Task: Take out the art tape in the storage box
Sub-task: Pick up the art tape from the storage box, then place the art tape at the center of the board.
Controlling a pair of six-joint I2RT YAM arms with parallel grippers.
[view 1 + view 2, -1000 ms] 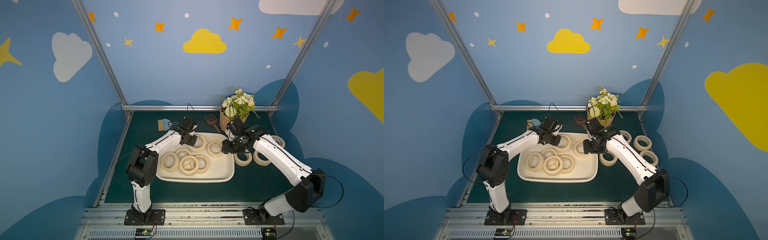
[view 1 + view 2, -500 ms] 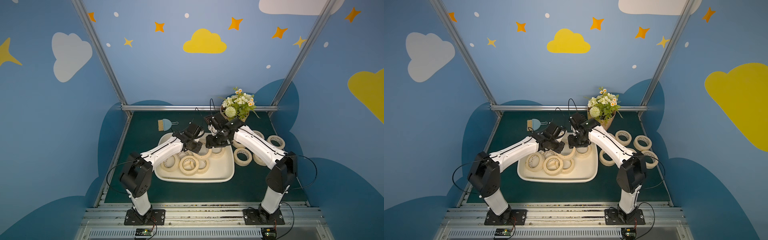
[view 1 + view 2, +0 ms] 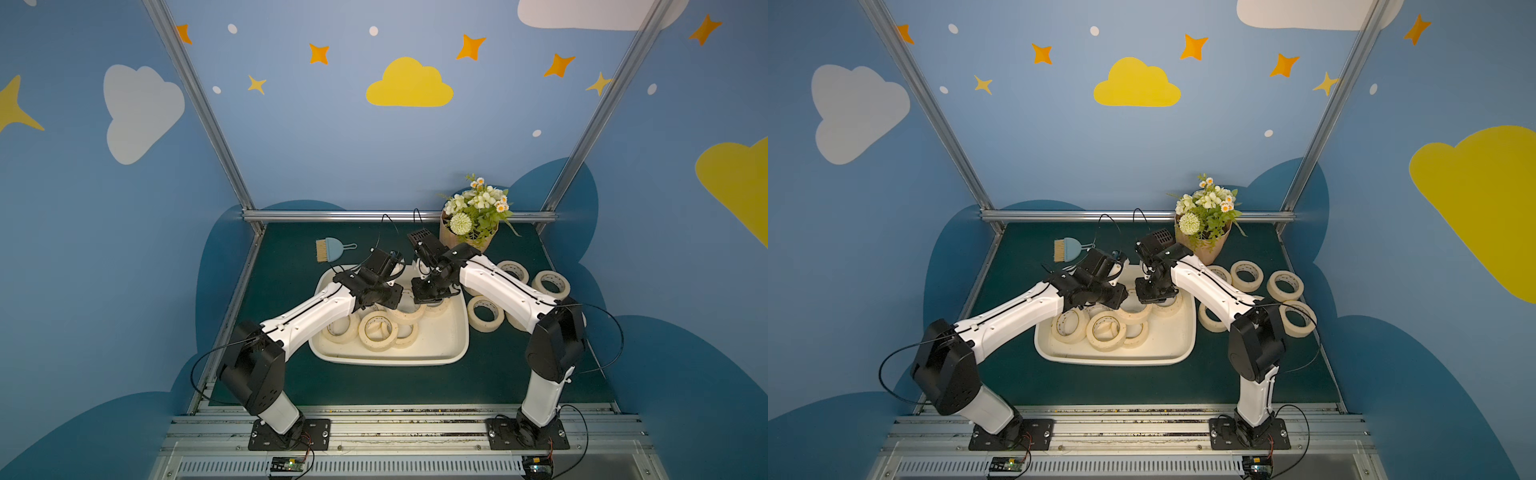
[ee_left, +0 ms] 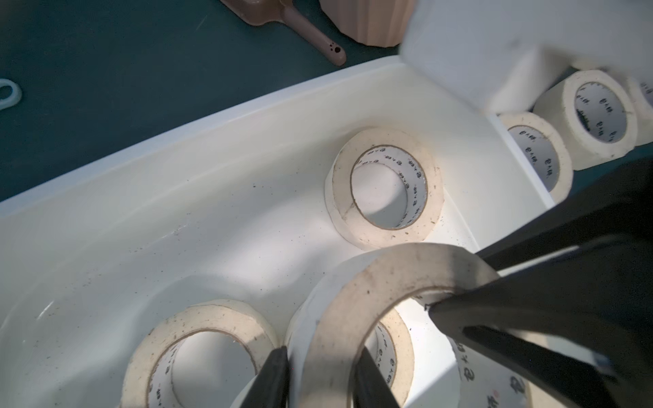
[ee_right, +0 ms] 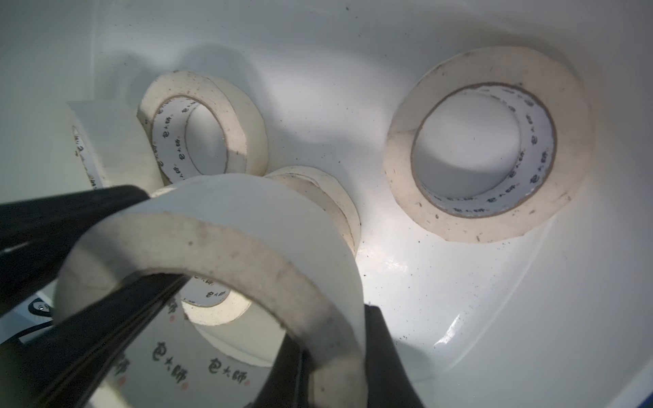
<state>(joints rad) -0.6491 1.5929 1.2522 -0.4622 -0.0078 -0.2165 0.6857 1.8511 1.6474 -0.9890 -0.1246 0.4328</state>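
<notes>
In both top views my two grippers meet over the storage box (image 3: 453, 351) (image 3: 1177, 355), a shallow cream-white tub. One art tape roll (image 3: 407, 316) (image 3: 1133, 316) hangs between them, lifted above the others. My left gripper (image 4: 321, 378) has a finger on each side of this roll's wall (image 4: 353, 282), close against it. On the opposite side of the ring (image 5: 212, 247), my right gripper (image 5: 335, 371) is shut on the wall. Several more rolls (image 3: 376, 330) lie in the tub, one alone near a corner (image 4: 385, 190).
Several rolls (image 3: 484, 311) (image 3: 550, 284) lie on the green mat right of the tub. A flower pot (image 3: 469, 232) stands at the back right with a brown scoop (image 4: 300, 28) near it. A small blue brush (image 3: 330, 249) lies at the back left.
The right arm swung in from the tub's right end and shut on the roll that the left gripper holds. The left arm carried that roll from the back toward the tub's middle.
</notes>
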